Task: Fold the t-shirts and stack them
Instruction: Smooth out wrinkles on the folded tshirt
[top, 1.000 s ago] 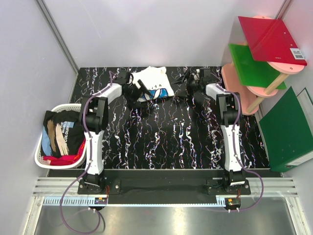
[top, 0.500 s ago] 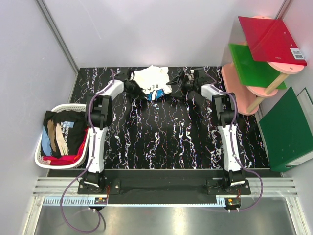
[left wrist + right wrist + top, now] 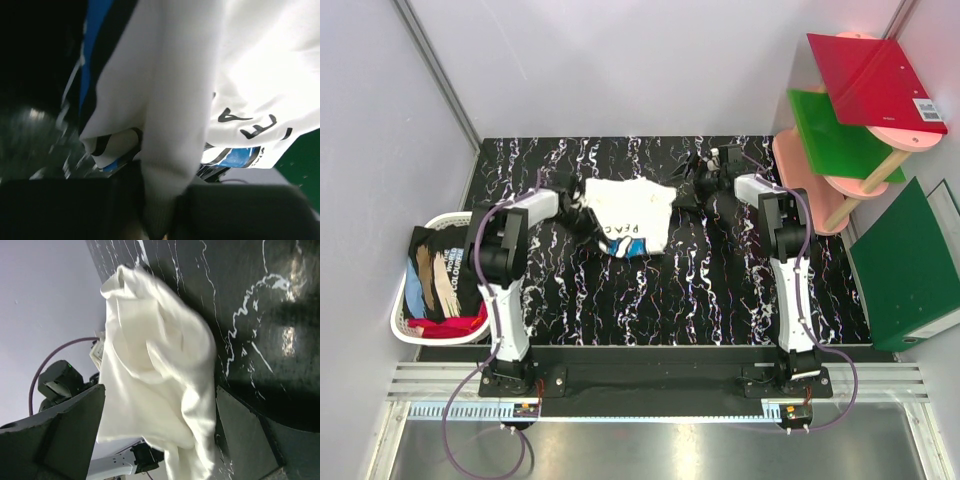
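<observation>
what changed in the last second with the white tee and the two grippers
The left gripper closed on the left edge of the white t-shirt and dragged it from the far edge toward the middle of the table. The right gripper stayed open beside the shirt's right edge. The basket and the red board did not move.

**Top external** — fixed high above and behind the arm bases, looking down and forward. It is the farthest view and takes in the whole black marbled table (image 3: 650, 290).

**Left wrist** — pressed very close to the white t-shirt (image 3: 185, 75), looking out past the left fingers (image 3: 240, 215). The table is only a dark blur, apparently at left.

**Right wrist** — low over the table, looking across it at the same shirt from a little farther back, with the right fingers (image 3: 55, 435) framing it.

**Shared** — the shirt appears in all three views.
</observation>
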Available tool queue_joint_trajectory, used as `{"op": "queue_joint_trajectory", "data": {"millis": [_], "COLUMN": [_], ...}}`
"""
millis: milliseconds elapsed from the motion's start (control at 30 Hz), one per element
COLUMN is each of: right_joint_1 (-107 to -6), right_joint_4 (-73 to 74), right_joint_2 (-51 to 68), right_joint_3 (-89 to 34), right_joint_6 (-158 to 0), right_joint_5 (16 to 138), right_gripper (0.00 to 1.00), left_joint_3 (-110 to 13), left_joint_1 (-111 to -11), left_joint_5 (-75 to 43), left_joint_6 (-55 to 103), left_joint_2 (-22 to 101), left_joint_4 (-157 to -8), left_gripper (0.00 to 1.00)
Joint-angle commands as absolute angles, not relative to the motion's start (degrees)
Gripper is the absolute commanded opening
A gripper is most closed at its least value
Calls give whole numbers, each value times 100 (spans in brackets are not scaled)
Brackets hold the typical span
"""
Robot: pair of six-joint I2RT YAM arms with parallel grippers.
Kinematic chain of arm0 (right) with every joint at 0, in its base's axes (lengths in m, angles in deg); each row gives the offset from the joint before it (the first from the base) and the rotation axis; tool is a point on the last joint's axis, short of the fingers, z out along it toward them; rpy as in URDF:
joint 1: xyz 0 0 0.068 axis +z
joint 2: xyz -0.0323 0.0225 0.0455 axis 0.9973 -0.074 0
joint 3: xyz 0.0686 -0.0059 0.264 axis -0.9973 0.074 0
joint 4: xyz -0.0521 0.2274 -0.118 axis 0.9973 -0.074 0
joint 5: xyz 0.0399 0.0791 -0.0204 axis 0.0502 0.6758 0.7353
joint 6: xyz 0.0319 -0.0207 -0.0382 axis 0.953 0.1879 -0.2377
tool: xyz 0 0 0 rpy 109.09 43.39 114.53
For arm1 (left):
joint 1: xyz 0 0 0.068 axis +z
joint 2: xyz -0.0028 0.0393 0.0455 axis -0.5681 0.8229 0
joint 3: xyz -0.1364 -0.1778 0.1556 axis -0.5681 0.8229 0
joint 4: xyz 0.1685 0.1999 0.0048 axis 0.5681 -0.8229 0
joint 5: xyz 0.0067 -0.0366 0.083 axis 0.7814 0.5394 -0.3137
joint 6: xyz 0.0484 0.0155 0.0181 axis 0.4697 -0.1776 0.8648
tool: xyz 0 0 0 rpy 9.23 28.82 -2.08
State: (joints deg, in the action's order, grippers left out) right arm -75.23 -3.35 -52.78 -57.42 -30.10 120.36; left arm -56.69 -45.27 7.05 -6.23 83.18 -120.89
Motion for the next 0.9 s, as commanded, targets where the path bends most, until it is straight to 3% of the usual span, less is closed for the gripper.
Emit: {"op": "queue_joint_trajectory", "data": {"millis": [0,33,67,233,500,867], "right_joint_1": [-7530,-7530,-7530,-7538,-7364,-6185], "right_joint_4": [-1005,-1468,-1646,-2560,-2729,-3379], "right_joint_2": [-4614,-4440,-4325,-3429,-1970,-2565], "right_joint_3": [-5738,-5773,-5756,-5335,-4490,-5578], "right_joint_6": [-3804,-4197,-4384,-5298,-5993,-7295], "right_joint_5": [11897,11756,11624,11052,10226,8680], "right_gripper": [100,100,100,100,100,100], "left_joint_3": [-4925,-4811,-4792,-5011,-5748,-6751], "left_joint_1": [-4569,-4569,-4569,-4569,-4499,-4069], "left_joint_5": [567,506,401,259,-224,30], "left_joint_6": [72,195,283,784,741,583], "left_joint_2": [7508,7401,7278,6601,6213,7241], "left_joint_4": [-12852,-12904,-13070,-13686,-13889,-13889], "left_gripper": [80,94,99,99,99,99]}}
